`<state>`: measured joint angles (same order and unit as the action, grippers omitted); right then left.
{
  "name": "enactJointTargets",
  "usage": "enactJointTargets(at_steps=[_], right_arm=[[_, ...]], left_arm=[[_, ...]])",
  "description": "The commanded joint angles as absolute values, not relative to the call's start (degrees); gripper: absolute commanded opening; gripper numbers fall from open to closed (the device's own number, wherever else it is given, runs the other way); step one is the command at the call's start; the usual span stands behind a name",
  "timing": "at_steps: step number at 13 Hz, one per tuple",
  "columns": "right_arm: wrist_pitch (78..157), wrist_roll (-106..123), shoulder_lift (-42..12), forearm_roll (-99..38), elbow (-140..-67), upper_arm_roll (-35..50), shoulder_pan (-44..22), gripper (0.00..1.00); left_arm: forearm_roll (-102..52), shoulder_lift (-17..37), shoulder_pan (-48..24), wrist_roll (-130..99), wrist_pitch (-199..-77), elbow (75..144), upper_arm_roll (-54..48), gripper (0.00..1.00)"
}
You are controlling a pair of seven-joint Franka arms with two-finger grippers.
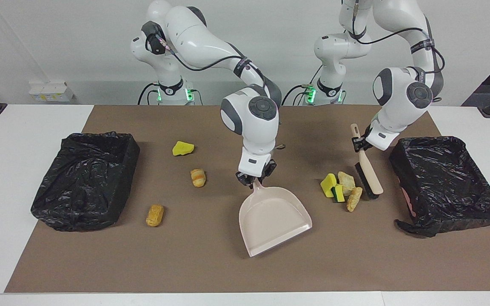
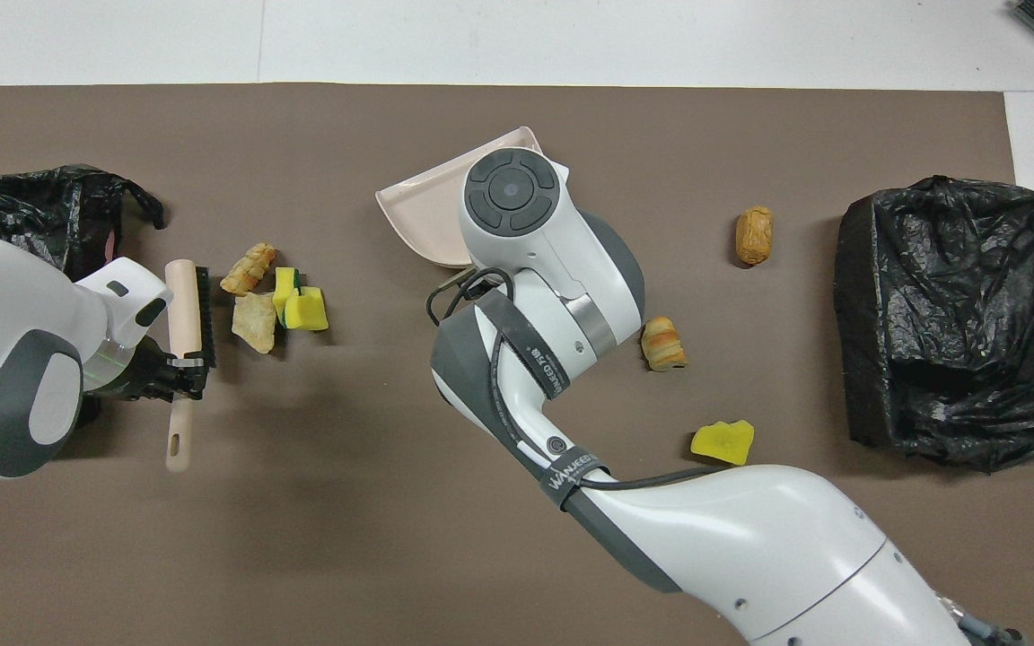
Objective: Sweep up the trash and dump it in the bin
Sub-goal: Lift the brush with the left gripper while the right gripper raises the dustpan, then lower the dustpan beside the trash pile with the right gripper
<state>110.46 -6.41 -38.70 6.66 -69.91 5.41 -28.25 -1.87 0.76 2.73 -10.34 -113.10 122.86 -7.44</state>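
My right gripper [image 1: 255, 176] has its fingers clamped on the dustpan [image 1: 272, 216] handle, wrist pointing straight down mid-bench. My left gripper [image 1: 362, 142] grips the brush [image 1: 368, 170], forearm angled down. Four scraps [image 1: 341, 187] sit beside the brush; three others [image 1: 183, 148] lie past the dustpan.

Seven scraps on the brown mat. Four bunched in a touching cluster [image 1: 342, 190] toward the left arm's end: yellow sponge piece [image 1: 328, 185], yellow-green sponge piece [image 1: 338, 193], pale tan chunk [image 1: 347, 182], orange bread-like chunk [image 1: 354, 199]. Three loose toward the right arm's end, well apart: yellow sponge scrap [image 1: 183, 148] nearest the robots, striped bread chunk [image 1: 198, 177] mid-table, tan chunk [image 1: 155, 215] farthest out.
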Motion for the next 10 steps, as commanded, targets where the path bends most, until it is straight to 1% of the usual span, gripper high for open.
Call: enactJointTargets(at_steps=[1, 7, 10], right_arm=[[111.3, 0.7, -36.7, 5.6, -72.6, 6.1, -26.7, 0.00], [110.9, 10.7, -36.5, 3.5, -72.7, 6.2, -23.7, 0.00], [110.5, 15.7, -36.1, 3.5, -72.9, 6.2, -23.5, 0.00]], left_arm=[[-0.8, 0.5, 0.0, -16.1, -119.0, 126.8, -7.4, 0.00], [-0.8, 0.4, -2.7, -12.8, -119.6, 127.2, -7.5, 0.00], [-0.8, 0.6, -1.1, -12.9, -116.5, 124.1, -7.2, 0.00]])
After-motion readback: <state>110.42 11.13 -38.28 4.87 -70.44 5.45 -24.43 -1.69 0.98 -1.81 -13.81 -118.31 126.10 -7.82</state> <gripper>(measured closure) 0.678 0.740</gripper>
